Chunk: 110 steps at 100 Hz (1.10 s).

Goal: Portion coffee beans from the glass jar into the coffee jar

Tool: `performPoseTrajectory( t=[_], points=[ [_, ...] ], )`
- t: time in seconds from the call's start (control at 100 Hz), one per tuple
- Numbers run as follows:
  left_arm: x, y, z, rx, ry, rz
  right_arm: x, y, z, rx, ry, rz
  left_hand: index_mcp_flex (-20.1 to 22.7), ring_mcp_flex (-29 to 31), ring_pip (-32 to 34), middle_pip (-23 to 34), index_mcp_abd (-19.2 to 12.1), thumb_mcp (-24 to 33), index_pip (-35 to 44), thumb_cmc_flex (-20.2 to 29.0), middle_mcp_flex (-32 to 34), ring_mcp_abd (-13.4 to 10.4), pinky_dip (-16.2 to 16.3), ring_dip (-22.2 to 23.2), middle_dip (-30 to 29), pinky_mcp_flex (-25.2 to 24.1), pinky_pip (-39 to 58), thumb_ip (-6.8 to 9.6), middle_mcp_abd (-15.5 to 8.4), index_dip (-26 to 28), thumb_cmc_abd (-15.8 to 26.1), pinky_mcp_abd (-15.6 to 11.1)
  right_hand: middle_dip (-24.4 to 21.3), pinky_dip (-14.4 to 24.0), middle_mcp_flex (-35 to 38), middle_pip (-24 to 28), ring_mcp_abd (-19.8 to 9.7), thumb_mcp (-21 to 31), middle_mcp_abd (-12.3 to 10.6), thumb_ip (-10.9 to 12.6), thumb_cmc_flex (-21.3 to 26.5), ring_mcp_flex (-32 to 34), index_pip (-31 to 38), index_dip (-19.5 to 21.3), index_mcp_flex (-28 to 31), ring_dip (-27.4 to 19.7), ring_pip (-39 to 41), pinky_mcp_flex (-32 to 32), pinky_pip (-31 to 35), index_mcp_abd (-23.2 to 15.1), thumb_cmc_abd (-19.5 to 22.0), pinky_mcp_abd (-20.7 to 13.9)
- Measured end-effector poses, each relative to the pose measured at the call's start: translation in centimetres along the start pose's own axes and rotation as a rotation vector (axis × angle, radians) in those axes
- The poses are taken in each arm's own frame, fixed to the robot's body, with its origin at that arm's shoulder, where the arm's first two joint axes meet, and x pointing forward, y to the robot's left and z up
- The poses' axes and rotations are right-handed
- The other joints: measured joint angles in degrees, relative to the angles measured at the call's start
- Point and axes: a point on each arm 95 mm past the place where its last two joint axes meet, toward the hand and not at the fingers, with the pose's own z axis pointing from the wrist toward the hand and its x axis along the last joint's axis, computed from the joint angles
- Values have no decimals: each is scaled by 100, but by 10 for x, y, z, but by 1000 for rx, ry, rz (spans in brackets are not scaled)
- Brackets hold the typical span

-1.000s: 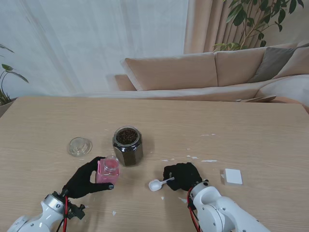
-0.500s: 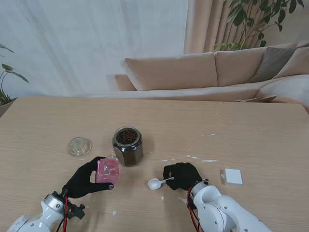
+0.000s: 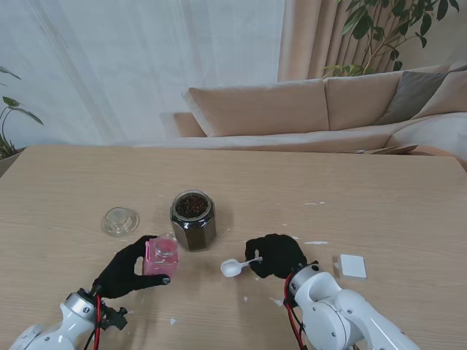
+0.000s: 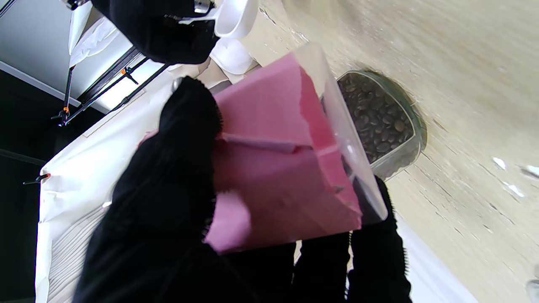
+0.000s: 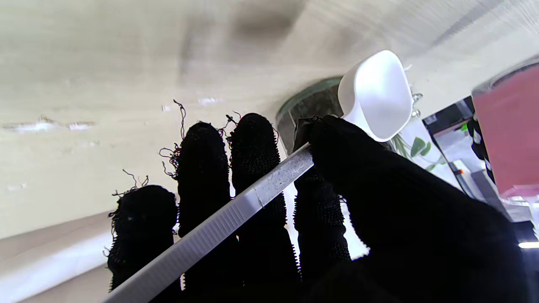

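Spoon [image 3: 235, 267] shifted left, right hand [image 3: 276, 255] gripping

A pale wood bench [image 3: 379, 189] fills the lower frame; behind it a beige sofa [image 3: 306, 109] with a grey cushion [image 3: 412, 91] spans the middle right; white sheer curtains [image 3: 139, 65] glow with daylight at upper left; a tan drape [image 3: 310, 36] and leafy plant [image 3: 387, 29] stand upper right.
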Motion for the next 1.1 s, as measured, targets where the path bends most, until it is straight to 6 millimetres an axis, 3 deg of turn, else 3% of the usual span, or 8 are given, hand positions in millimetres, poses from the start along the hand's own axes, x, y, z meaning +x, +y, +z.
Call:
performPoseTrajectory(
  t=[0.23, 0.64, 1.1],
  points=[
    [-1, -2, -1, 7, 1, -2, 9, 33, 4, -58, 17, -31, 0, 0, 0, 0, 0, 0, 0, 0, 0, 0, 0, 0, 0, 0, 0, 0, 0, 0, 0, 0, 0, 54, 57, 0, 69, 3, 50, 0, 0, 7, 0, -58, 9, 1, 17, 56, 47, 148, 7, 66],
    [-2, -6, -2, 20, 0, -6, 24, 87, 34, -187, 47, -86, 0, 0, 0, 0, 0, 0, 0, 0, 0, 0, 0, 0, 0, 0, 0, 0, 0, 0, 0, 0, 35, 118, 121, 143, 108, 3, 62, 0, 0, 74, 6, -84, 9, 3, 225, 174, 245, 166, 32, 72],
    [-6, -11, -2, 48, -6, -2, 38, 95, 77, -232, 107, -173, 0, 0, 0, 0, 0, 0, 0, 0, 0, 0, 0, 0, 0, 0, 0, 0, 0, 0, 0, 0, 86, 133, 121, 154, 118, 3, 63, 0, 0, 188, 7, -84, 9, 65, 306, 280, 313, 164, 33, 72]
  ],
)
